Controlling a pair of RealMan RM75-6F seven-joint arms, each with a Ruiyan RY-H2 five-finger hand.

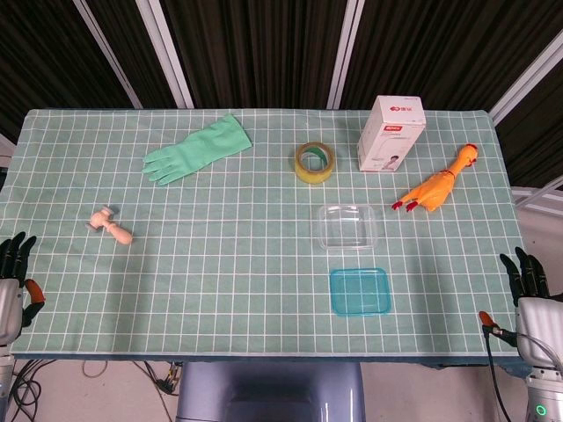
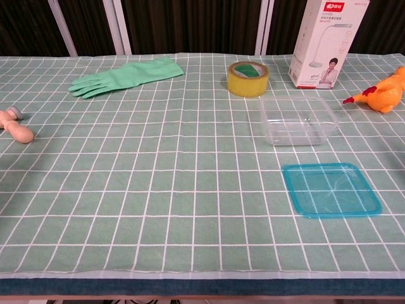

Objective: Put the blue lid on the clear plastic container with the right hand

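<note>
A square blue lid (image 1: 360, 291) (image 2: 330, 189) lies flat on the checked green cloth, near the table's front edge. Just behind it sits the clear plastic container (image 1: 348, 225) (image 2: 298, 119), uncovered and with nothing in it. My right hand (image 1: 529, 280) hovers off the table's right front corner, fingers apart and pointing forward, holding nothing, well to the right of the lid. My left hand (image 1: 15, 268) is at the left front corner, fingers apart, holding nothing. Neither hand shows in the chest view.
A roll of yellow tape (image 1: 314, 162) (image 2: 248, 78) and a white box (image 1: 391, 133) (image 2: 326, 42) stand behind the container. An orange rubber chicken (image 1: 435, 186) (image 2: 382, 95) lies to its right. A green glove (image 1: 196, 149) and a small wooden toy (image 1: 112, 225) lie on the left side.
</note>
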